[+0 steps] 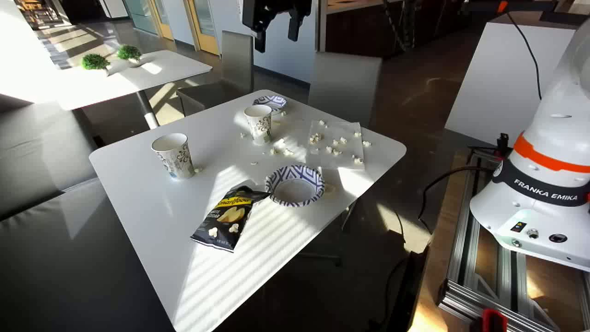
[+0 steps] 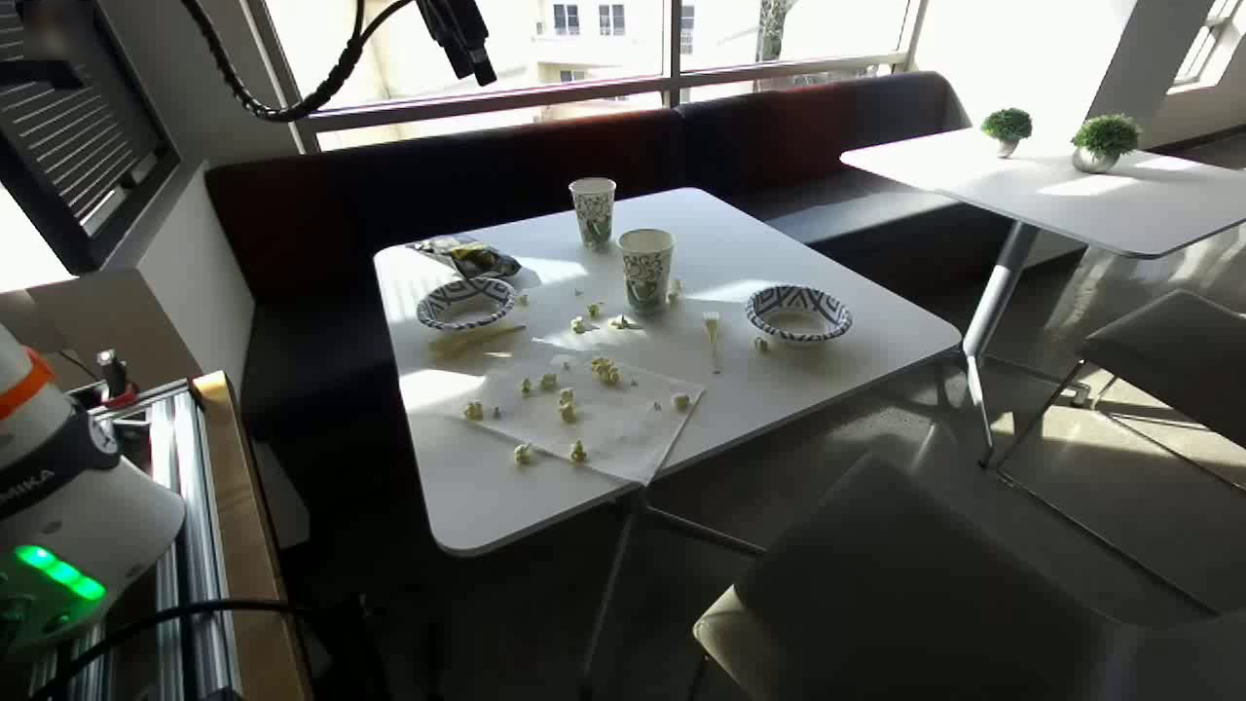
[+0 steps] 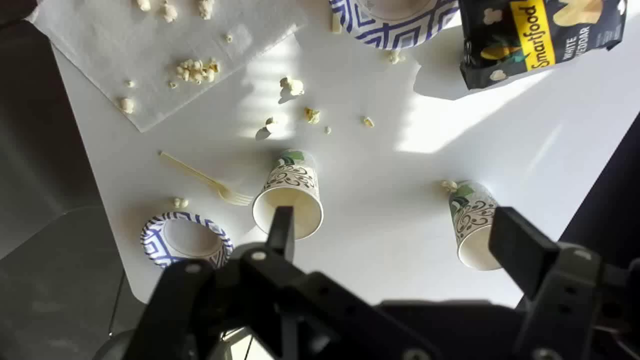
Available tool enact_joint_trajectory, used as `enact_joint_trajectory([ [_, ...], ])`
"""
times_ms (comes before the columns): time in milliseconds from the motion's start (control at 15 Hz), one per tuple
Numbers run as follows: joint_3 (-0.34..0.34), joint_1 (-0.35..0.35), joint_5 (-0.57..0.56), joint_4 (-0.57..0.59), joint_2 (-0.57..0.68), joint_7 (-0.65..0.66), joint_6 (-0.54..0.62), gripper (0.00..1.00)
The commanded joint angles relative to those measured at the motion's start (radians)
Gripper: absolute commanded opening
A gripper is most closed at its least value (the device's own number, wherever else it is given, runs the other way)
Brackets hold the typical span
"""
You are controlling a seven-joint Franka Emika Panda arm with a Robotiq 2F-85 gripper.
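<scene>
Black, yellow-banded Smartfood bag, blue-and-white geometric bowls, white scrollwork cups, black claw

The white arm has an orange ring, a black FRANKA EMIKA band and a black 2-fingered claw.

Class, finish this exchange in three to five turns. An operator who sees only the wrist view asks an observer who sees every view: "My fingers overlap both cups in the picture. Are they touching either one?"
Observer: No. In both exterior views the gripper hangs well above the two cups, touching neither.
Operator: My picture cuts off the popcorn bag. Does it hang over the edge of the table?
Observer: No. An exterior view shows the whole of it lying on the table.
Operator: What stands beyond this table?
Observer: Another white table, with two potted plants on it.
</scene>
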Motion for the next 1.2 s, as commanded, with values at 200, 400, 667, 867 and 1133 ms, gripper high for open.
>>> enact_joint_trajectory([
  [200,-0.020,0.021,-0.008,0.001,0.002,0.006,-0.002,1.00],
  [400,-0.020,0.021,-0.008,0.001,0.002,0.006,-0.002,1.00],
  [667,0.003,0.003,-0.140,-0.093,-0.007,0.097,0.015,1.00],
  [867,-0.005,0.024,-0.135,-0.222,-0.035,0.082,0.071,1.00],
  [1133,0.016,-0.038,-0.291,-0.369,-0.069,0.222,0.047,1.00],
])
